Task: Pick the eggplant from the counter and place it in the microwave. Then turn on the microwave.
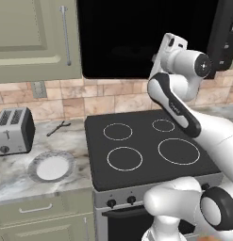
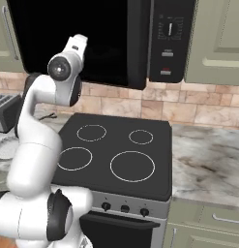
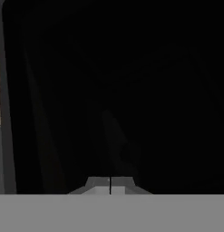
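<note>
Eggplant: cannot be made out on the grey-white marbled stone counter (image 2: 208,160) or elsewhere; whether it lies inside the dark cavity cannot be told.
Microwave: the large black over-range microwave (image 1: 146,37) hangs above the black four-ring stovetop (image 1: 146,146); its control panel with knob and buttons (image 2: 170,38) sits to the right.
Gripper: the two-finger gripper (image 3: 109,183) faces the microwave's black surface, fingertips clenched together on nothing.
Risk: pressing forward could ram the glossy door; judged likely if the hand advances blind.
Risk: a missed start button, far right of the hand, leaves the microwave off.
Bystanders: a silver toaster (image 1: 13,131) and a white round plate (image 1: 51,167) sit left, well apart.
</note>
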